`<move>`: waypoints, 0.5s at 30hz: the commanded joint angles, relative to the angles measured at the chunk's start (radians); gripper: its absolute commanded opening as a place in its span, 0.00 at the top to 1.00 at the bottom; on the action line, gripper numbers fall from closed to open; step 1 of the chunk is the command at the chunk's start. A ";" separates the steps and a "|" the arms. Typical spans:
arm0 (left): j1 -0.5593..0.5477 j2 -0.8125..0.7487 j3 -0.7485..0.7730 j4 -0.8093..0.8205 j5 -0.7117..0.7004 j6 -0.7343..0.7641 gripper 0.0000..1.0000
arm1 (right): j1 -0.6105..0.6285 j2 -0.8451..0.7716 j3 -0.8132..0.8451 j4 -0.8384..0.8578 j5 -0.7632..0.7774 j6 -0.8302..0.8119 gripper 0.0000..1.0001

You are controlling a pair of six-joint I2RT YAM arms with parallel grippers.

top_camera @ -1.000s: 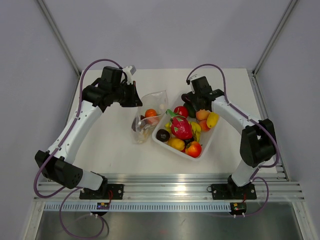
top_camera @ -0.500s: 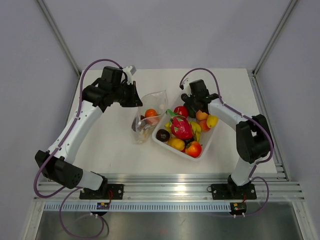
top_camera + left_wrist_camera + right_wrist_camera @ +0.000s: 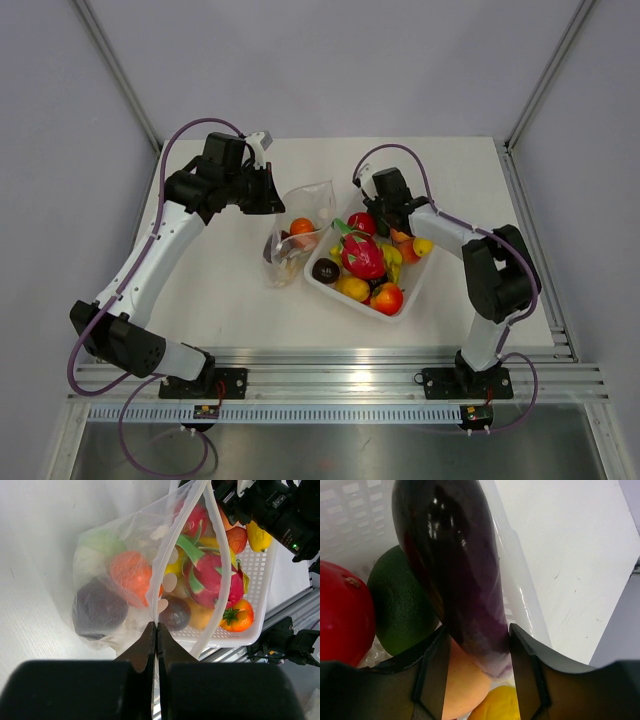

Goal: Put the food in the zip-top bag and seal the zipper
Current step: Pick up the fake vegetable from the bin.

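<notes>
Arms: two white arms are seen, one at each side of the white bench [image 3: 230,290].
Bag: one thin, crinkly, see-through zip-top bag [image 3: 300,240] is laid on the bench, just beside the tray's left side, with its mouth spread open.
Zipper: one narrow clear press-seal strip [image 3: 165,565] is seen along the mouth edge, unsealed.
Left gripper [image 3: 156,630]: the jaws are fully closed, and the bag's mouth edge is pinched between them.
Food in bag: three pieces are counted, one orange round fruit [image 3: 131,575], one dark purple round fruit [image 3: 99,611] and one pale green piece [image 3: 100,547].
Tray: one white perforated rectangular plastic tray [image 3: 252,575] is filled with the remaining food.
Right gripper [image 3: 479,632]: the jaws are about half open and pressed on both sides of one long glossy dark purple aubergine [image 3: 452,555], which is laid along the tray's wall.
Food in tray: one large pink dragon fruit [image 3: 362,255], one dark green round fruit [image 3: 400,605], one red round fruit [image 3: 342,610], one red-orange tomato [image 3: 387,297] and one dark round fruit [image 3: 325,270] are counted. The yellow and orange pieces cannot be counted exactly.
</notes>
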 commanded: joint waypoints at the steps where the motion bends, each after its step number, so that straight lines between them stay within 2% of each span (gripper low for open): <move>1: -0.003 -0.008 0.010 0.037 0.010 -0.003 1.00 | 0.013 -0.085 -0.038 0.056 -0.022 0.011 0.67; 5: -0.003 -0.008 0.011 0.037 0.017 -0.006 1.00 | 0.013 -0.155 -0.067 0.055 -0.054 0.022 0.80; 9: -0.005 -0.012 0.014 0.038 0.019 -0.008 1.00 | 0.013 -0.230 -0.075 0.029 -0.065 0.037 0.82; 15: -0.005 -0.011 0.013 0.038 0.020 -0.011 1.00 | 0.016 -0.370 -0.027 -0.097 -0.157 0.068 0.80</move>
